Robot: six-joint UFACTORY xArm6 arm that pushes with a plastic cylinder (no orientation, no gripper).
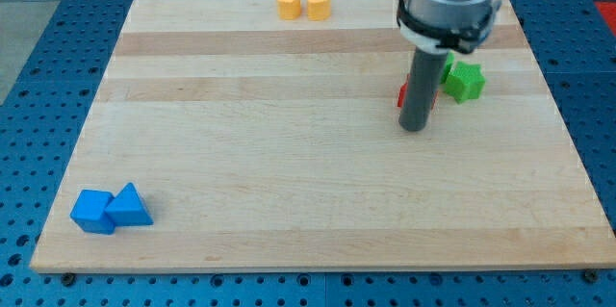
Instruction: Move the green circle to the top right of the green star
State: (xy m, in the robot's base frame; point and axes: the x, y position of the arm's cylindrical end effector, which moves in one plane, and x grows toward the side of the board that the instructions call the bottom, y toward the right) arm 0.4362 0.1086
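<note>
My tip (414, 129) rests on the board right of centre, in the upper half. The rod stands in front of a red block (402, 94), which shows only as slivers on both sides of it. A green star (467, 82) lies just to the upper right of the tip. A green block, probably the green circle (449, 63), peeks out between the rod and the star, touching or nearly touching the star's upper left. Most of it is hidden by the arm.
A yellow hexagon (287, 3) and a yellow heart (318, 5) sit side by side at the board's top edge. A blue cube (93, 212) and a blue triangle (129, 207) sit together at the bottom left. The board's right edge (568, 153) is close to the star.
</note>
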